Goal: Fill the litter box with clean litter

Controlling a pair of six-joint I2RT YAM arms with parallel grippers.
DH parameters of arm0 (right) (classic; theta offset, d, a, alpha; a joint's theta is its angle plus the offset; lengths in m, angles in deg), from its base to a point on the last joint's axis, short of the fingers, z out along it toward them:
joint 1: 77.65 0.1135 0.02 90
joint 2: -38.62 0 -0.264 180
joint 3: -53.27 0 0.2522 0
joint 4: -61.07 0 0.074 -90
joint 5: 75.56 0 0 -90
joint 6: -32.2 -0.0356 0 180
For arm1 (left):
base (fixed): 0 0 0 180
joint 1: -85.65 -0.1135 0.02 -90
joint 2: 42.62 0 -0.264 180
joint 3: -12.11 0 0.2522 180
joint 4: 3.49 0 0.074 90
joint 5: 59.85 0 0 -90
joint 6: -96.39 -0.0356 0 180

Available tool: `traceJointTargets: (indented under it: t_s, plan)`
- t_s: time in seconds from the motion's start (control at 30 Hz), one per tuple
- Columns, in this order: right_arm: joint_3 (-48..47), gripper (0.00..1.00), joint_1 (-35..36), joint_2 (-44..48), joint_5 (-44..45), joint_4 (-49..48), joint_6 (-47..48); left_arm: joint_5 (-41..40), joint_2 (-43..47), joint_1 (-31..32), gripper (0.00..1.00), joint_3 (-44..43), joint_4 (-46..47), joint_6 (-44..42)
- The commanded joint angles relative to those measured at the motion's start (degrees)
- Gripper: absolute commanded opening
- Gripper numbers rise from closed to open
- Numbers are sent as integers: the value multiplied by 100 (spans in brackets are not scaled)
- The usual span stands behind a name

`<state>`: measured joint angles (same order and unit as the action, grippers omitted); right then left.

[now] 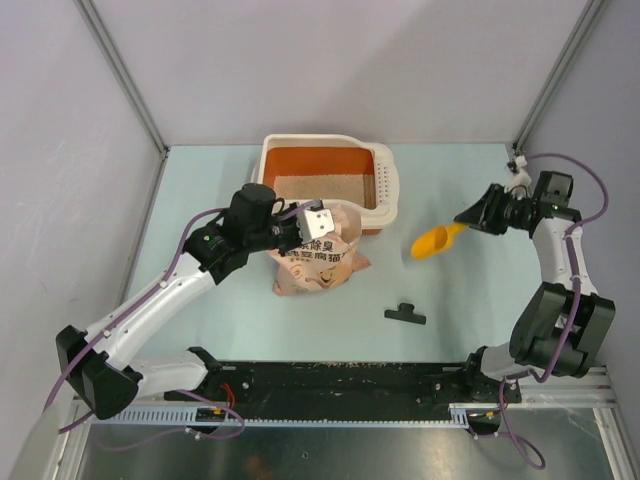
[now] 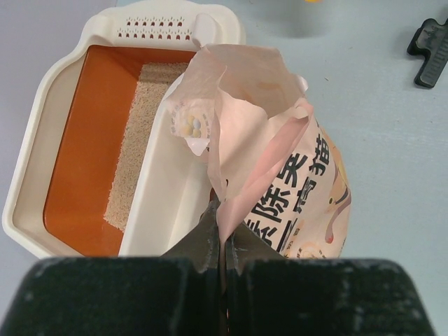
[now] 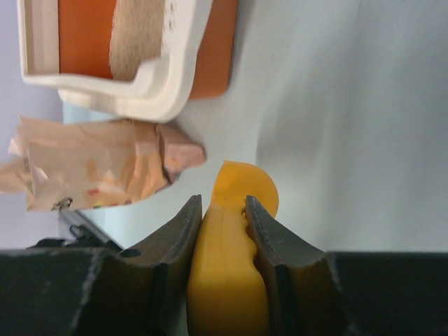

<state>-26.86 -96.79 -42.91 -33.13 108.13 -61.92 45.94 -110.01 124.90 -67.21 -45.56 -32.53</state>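
I've got the cream-white rectangular plastic litter box (image 1: 310, 141), orange-brown inside, far-centre on the surface (image 1: 470, 300), thin strip of pale beige clean litter (image 1: 325, 185) inside, left claw (image 2: 222, 229) clamped on the pink printed bag (image 1: 318, 265) at its near rim, right claw (image 3: 224, 208) gripping the orange plastic scoop (image 1: 435, 242)

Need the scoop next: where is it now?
In the top view, the orange scoop is right of the litter box, its handle gripped by the right hand.

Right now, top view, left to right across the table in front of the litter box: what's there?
Pink bag → black clip → orange scoop.
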Motion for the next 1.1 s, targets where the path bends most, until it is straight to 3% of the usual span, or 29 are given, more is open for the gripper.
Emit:
traceJointTargets:
  t_s: [0.0, 0.27, 0.4, 0.5, 0.6, 0.8, 0.93, 1.07]
  plan:
    - [361, 3, -38, -29, -596, 239, 219, 284, 165, 4, 0, -45, 256, 183]
    - [1502, 8, -161, -450, -622, -358, -580, 267, 367, 4, 0, 140, 248, 235]
    - [1662, 10, -161, -775, -604, -701, -555, 267, 464, 4, 0, 245, 256, 262]
    - [1645, 20, -187, -995, -560, -868, -686, 258, 499, -4, 0, 307, 248, 262]
    - [1522, 57, -318, -1136, -543, -695, -687, 267, 517, -4, 0, 333, 256, 271]
    - [1285, 100, -1177, -1040, -148, 245, -669, 337, 552, 4, 0, 377, 256, 297]
    - [899, 100, -1619, -628, 668, 616, -713, 302, 587, -4, 0, 430, 265, 306]
    - [784, 100, -1489, -14, 1634, 363, -547, 267, 596, 4, 0, 465, 256, 297]
